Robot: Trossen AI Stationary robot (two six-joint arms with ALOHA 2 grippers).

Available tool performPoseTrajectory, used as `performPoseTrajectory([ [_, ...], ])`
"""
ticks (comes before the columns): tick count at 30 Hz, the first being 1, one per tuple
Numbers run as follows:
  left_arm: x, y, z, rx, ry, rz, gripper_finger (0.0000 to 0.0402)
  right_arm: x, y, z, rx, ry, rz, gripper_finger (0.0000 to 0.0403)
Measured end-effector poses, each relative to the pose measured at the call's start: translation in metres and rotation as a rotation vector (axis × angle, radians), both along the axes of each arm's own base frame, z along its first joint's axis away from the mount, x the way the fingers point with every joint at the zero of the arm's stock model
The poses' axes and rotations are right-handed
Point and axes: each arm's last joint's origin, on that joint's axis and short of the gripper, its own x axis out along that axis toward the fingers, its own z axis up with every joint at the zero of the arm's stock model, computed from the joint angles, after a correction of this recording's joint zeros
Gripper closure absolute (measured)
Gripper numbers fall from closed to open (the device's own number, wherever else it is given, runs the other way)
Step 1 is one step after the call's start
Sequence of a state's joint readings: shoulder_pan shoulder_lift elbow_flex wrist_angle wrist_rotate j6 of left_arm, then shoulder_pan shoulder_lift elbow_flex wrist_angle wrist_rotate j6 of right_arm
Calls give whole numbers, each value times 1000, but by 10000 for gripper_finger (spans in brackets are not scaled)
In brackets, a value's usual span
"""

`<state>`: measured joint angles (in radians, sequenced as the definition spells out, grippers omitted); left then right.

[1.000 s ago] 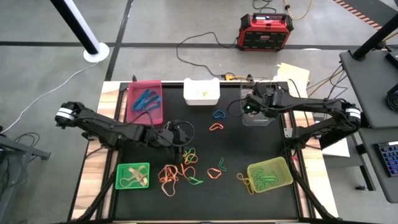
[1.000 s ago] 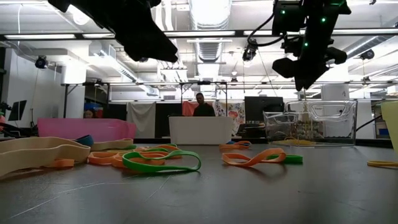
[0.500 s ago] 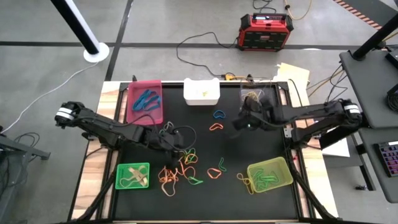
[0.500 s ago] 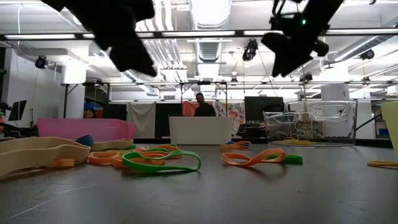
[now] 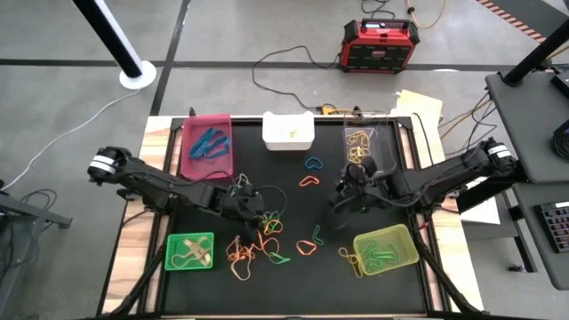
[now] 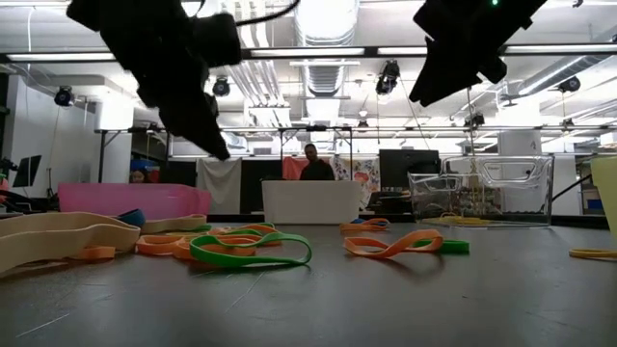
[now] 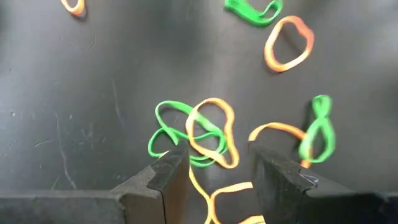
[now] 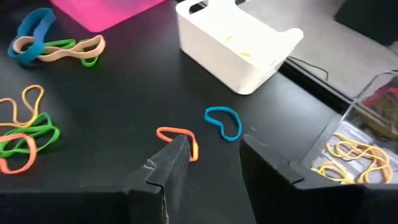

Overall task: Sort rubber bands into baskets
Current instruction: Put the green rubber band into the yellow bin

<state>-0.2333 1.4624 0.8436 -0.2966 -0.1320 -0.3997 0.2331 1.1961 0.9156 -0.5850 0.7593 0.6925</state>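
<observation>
**Right arm leaving the clear basket, left closing on the pile**

The right gripper [image 5: 348,188] is now hanging over the middle of the mat, near the orange band [image 5: 308,181] and the blue band [image 5: 313,164] — a second ago it was up over the clear basket [image 5: 363,149] at the back right. Yellow bands [image 8: 351,155] are lying in that basket, so I judge a drop-off is just finished and this arm is heading for its next pick. Its fingers are spread with nothing between them; its wrist view is showing the orange band just ahead of the fingertips and the blue one a little farther on, toward the white basket [image 8: 235,38].

The left gripper [image 5: 252,210] is shifting forward too, from beside the pile to right over its near edge. Its fingers are spread and empty, framing a tangle of green band [image 7: 177,134] and yellow band [image 7: 214,134] — overlapping loops, so a pinch here could lift more than one colour.

The rest is waiting: the main pile [image 5: 258,242] of orange, green and yellow bands is sitting mid-mat between the green basket [image 5: 190,251] and the yellow-green basket [image 5: 386,250]; the pink basket [image 5: 207,144] is holding blue bands. Plenty of sorting is still ahead.
</observation>
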Motion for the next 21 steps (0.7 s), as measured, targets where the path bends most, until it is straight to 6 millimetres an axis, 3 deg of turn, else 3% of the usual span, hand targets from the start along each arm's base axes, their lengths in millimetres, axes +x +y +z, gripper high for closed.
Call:
performPoseTrajectory([
  [8,11,3,-22,170,48,12,256,-1,9,-7,6,-24,30,266],
  [21,28,23,-34,195,32,-94,256,-2,8,-16,9,-33,31,266],
])
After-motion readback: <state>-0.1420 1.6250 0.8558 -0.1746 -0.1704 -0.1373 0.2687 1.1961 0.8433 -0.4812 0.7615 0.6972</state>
